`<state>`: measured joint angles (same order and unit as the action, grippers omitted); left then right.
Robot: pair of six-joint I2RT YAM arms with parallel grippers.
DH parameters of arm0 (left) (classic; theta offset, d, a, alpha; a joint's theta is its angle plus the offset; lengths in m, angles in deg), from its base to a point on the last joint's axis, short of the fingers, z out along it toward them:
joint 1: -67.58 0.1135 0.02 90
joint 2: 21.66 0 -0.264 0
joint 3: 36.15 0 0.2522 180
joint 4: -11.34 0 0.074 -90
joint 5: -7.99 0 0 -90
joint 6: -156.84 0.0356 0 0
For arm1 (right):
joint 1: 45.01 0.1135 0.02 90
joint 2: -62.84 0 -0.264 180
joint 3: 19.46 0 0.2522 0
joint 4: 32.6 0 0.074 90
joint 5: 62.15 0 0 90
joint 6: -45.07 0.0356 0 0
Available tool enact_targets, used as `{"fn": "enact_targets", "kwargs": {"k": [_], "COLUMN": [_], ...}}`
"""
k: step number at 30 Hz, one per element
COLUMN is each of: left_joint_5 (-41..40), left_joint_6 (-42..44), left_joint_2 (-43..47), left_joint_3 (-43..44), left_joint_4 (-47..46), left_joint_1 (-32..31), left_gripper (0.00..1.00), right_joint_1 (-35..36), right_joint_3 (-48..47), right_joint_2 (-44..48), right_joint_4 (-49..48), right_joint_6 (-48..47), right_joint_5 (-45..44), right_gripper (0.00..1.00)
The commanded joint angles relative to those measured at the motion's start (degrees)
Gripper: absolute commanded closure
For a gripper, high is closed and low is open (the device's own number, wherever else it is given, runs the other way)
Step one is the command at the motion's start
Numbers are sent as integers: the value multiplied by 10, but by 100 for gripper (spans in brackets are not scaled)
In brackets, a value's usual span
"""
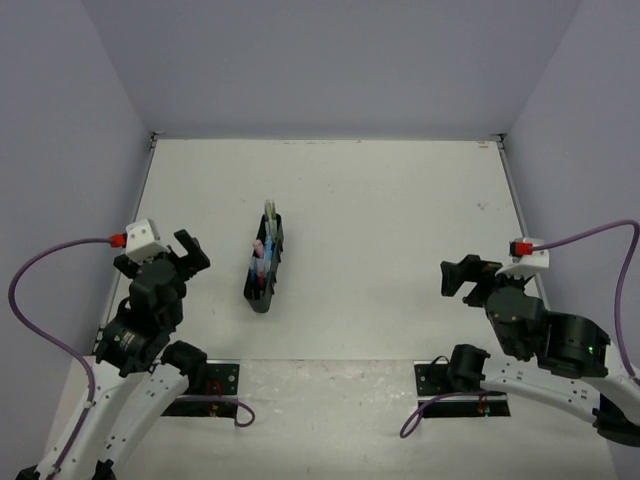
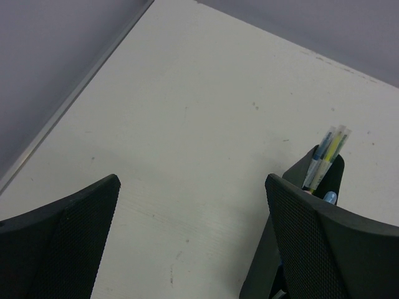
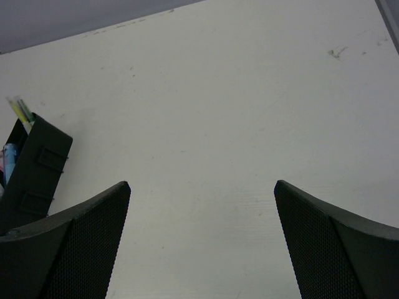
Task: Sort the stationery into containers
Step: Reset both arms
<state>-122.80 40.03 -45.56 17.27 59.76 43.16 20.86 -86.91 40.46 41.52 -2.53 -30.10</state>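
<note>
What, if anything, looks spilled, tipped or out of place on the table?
Nothing stands out. The black organiser stands upright left of centre with the pens inside it, none loose on the table. Only faint scuffs mark the surface.

The flat white table point(image 1: 400, 250) shows faint scuffs and dark specks; a narrow black plastic desk organiser point(image 1: 274, 268) stands directly on it, left of centre, lengthwise near to far; a black mounting plate point(image 1: 225, 378) lies at the near edge; a second black plate point(image 1: 428, 375) lies to its right.
</note>
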Motion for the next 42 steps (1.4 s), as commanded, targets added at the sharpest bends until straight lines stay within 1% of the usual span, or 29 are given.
{"fn": "enact_targets", "kwargs": {"k": [1, 10, 42], "left_joint_5": [8, 17, 31], "left_joint_6": [24, 26, 35], "left_joint_2": [33, 35, 43], "left_joint_3": [-15, -22, -41], "left_joint_4": [-30, -33, -53], "left_joint_1": [4, 4, 4], "left_gripper": [0, 0, 0], "right_joint_1": [1, 1, 1], "right_joint_3": [20, 47, 61], "right_joint_2": [0, -21, 23], "right_joint_4": [-19, -29, -29], "right_joint_6": [40, 53, 60], "right_joint_5": [-51, -67, -55], "right_gripper": [1, 1, 1]}}
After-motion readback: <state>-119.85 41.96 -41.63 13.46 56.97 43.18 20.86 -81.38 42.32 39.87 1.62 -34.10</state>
